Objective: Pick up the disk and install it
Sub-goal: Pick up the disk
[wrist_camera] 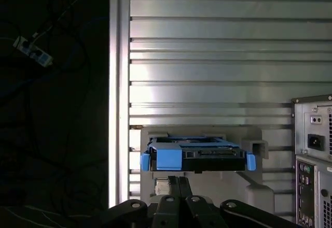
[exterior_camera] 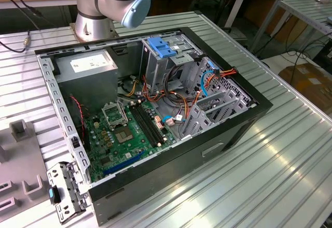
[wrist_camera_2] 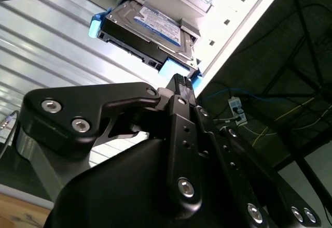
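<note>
Starting at the exterior view's left, grey fixture blocks (exterior_camera: 21, 129) sit on the table (exterior_camera: 290, 155), part of the fixture that holds the disk. Next comes the open computer case (exterior_camera: 233, 134), with the power-supply box (exterior_camera: 85, 65) at its far corner, the motherboard (exterior_camera: 127, 134) on its floor, and the grey metal cage (exterior_camera: 155, 67) with a blue clip (exterior_camera: 162, 46) on top. Orange and blue cables (exterior_camera: 207, 77) hang loose just beside that cage. I judge they could snag the drive or block the bay during installation.

The disk (wrist_camera: 199, 155) sits outside the case. In both wrist views it lies in a grey cradle (wrist_camera: 197, 133) on the table, near the table's edge, and the first wrist view has the case's rear panel (wrist_camera: 314, 150) close by. The tool (wrist_camera: 179, 180) hangs well above the disk, fingers drawn together and holding nothing.

My worries are these. With the fingers this narrow, an advance would ram the carrier rather than straddle it, and could shove the disk askew in its cradle. The edge is near, with dark floor and wiring beyond, so a knocked or poorly pinched drive could go over. A grip on the blue plastic alone may flex and slip.
</note>
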